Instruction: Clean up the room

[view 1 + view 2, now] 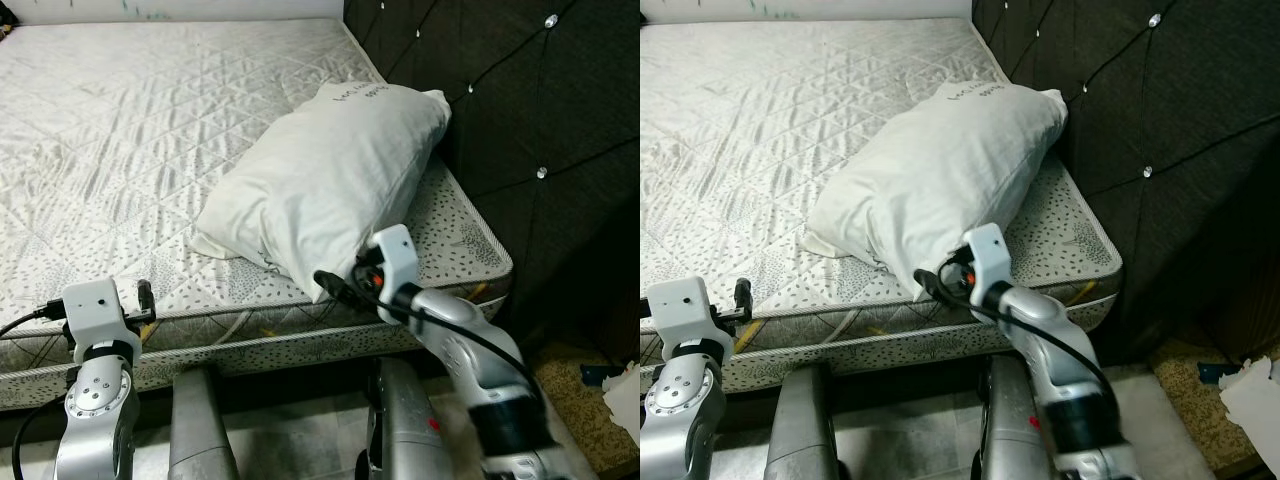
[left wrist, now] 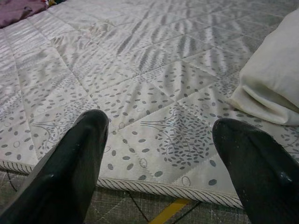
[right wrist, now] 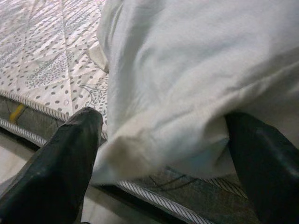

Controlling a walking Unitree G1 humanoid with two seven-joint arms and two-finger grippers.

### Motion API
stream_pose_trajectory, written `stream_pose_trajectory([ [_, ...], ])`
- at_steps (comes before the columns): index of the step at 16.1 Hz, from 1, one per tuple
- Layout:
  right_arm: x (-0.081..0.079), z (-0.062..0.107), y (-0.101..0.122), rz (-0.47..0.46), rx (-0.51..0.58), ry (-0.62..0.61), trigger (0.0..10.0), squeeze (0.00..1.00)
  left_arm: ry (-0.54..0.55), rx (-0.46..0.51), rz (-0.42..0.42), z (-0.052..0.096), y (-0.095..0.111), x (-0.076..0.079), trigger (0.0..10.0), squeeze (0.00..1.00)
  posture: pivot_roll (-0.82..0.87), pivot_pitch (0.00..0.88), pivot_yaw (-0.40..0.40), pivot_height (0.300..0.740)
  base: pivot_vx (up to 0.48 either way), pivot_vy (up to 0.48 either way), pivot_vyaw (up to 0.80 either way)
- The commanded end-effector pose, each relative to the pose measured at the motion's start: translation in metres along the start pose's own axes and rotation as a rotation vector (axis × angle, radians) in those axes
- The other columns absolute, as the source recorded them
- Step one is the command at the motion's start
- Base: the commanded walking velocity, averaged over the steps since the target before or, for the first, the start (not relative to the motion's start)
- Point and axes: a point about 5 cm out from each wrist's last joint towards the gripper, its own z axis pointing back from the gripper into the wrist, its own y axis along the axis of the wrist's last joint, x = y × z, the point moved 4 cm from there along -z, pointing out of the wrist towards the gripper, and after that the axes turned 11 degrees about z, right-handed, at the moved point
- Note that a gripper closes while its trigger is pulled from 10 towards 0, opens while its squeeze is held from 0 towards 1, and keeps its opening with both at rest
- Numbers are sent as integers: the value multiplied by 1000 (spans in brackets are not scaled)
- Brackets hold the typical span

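On the bare quilted mattress [image 1: 150, 130], near its front right corner: one white pillow [image 1: 330, 175], lying at a slant, upper end toward the dark tufted headboard [image 1: 520, 110], lower corner reaching the mattress's front edge.

Right gripper [image 3: 161, 154]: fingers spread wide, one on either side of the pillow's lower corner, which lies between them in the right wrist view. Fingers not closed on the fabric; whether a fingertip [image 3: 77, 135] touches the pillow cannot be told. Nothing held.

Right arm [image 1: 470, 350]: raised from below the bed edge, forearm angled up and toward the robot's left, white wrist block [image 1: 395, 255] just at the mattress's front rim beside the pillow corner.

Left gripper [image 2: 161, 149]: fingers wide apart, empty, pointing across the mattress surface at its front edge. Pillow edge [image 2: 273, 88] lies well off to the side of this gripper, apart from it.

Left arm [image 1: 95, 400]: upright below the front edge of the bed, wrist block [image 1: 90, 310] level with the mattress side.

Floor at right of bed: mottled brown mat [image 1: 575, 400], with white crumpled paper [image 1: 625, 395] on it.
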Motion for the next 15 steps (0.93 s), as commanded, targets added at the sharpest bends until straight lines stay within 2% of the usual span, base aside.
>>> stream_pose_trajectory([
  [1,2,-8,1,-46,-27,-35,10000,0,-11,2,-6,2,4,0,10000,0,-12,0,-29,512,0,0,0],
  [4,2,-27,6,-127,-42,-85,10000,0,7,-2,-8,8,5,-8,10000,0,27,0,-44,512,0,0,0],
  [6,5,-37,12,-134,-41,-140,10000,0,31,-2,-12,12,6,-14,10000,0,52,0,-52,512,0,0,0],
  [7,9,-43,13,-181,-43,-188,10000,0,41,-2,-12,14,6,-16,10000,0,61,0,-55,512,0,0,0],
  [8,11,-48,13,-213,-49,-232,8000,0,48,-3,-14,16,7,-18,10000,0,64,0,-55,512,0,0,0],
  [9,13,-51,10,-256,-55,-268,353,0,52,-6,-16,18,6,-19,10000,0,76,0,-53,512,0,0,0],
  [10,15,-53,9,-278,-54,-295,0,0,53,-8,-18,18,6,-20,10000,0,78,0,-50,512,0,0,0],
  [15,11,-70,22,-347,24,-351,0,0,40,-2,-35,13,12,-19,10000,0,86,0,-34,512,0,0,0],
])
